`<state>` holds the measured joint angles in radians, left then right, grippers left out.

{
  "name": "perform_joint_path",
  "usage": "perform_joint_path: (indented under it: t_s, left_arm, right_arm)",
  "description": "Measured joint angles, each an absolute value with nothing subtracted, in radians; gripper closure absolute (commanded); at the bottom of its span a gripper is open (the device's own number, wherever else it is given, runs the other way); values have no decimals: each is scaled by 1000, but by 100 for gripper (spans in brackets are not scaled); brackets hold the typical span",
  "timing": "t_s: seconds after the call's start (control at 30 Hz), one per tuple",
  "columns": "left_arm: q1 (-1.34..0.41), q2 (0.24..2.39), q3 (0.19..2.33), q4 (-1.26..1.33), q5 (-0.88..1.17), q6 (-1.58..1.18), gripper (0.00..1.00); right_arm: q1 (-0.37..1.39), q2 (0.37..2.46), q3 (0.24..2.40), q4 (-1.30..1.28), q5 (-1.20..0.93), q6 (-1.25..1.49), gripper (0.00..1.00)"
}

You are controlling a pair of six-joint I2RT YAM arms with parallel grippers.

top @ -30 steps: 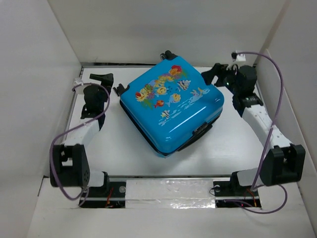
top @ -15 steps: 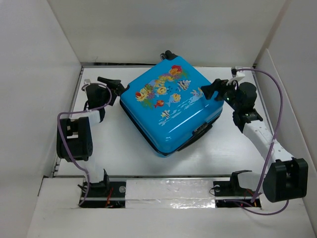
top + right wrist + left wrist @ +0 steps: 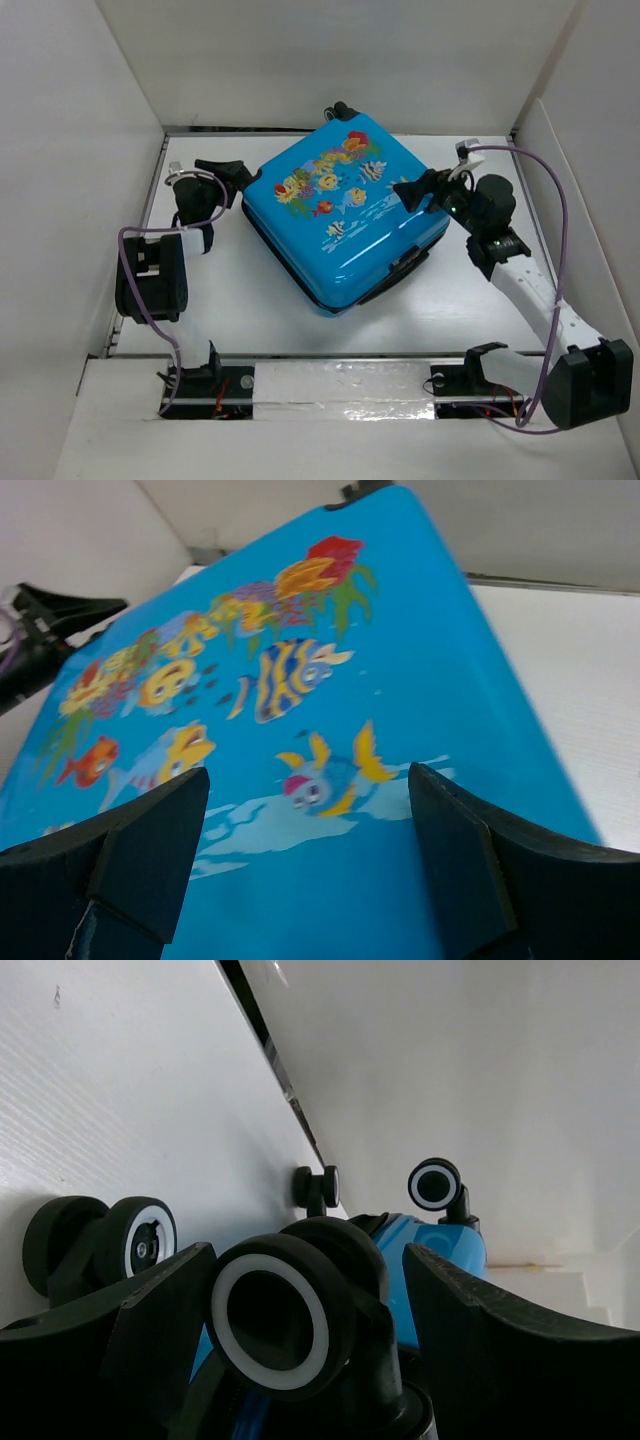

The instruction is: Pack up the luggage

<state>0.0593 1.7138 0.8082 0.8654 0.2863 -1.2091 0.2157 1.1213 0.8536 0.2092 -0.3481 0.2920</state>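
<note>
Top external view shows the luggage point(image 3: 345, 215) lying flat and shut in the middle of the table point(image 3: 250, 300), turned cornerwise. What is inside it cannot be seen. The left gripper point(image 3: 240, 173) is at its wheel end. Its fingers point(image 3: 150, 1305) are spread apart, with one black wheel point(image 3: 270, 1325) between them, not squeezed. The right gripper point(image 3: 410, 192) is over the blue lid near its right edge, with its fingers point(image 3: 460, 850) spread wide, holding nothing.

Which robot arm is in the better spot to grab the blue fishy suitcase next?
Probably the left arm: its open jaws straddle a black wheel of the bright blue hard-shell suitcase. The right arm's open jaws face only its smooth lid.
</note>
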Motion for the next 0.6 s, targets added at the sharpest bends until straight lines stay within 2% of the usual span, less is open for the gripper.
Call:
perform_joint_path:
  t_s: [0.13,0.2,0.23,0.3,0.37,0.47,0.6]
  left_arm:
    - [56,1714,779,929,277,-1233,23]
    - [52,1714,770,954,276,-1248,27]
    - [49,1714,763,971,276,-1259,43]
    - [47,1719,756,999,276,-1278,57]
    - [46,1721,751,1030,277,-1302,78]
    - [46,1719,750,1056,278,-1314,89]
    - [46,1674,749,1030,266,-1308,95]
  right_arm:
    - [300,1064,828,194,-342,292,14]
    - [334,1040,815,190,-334,292,14]
    - [347,1033,809,190,-330,292,14]
    - [366,1024,801,186,-321,292,14]
    - [379,1024,799,180,-307,292,14]
    - [382,1019,783,176,-291,291,14]
    - [386,1014,758,164,-277,287,14]
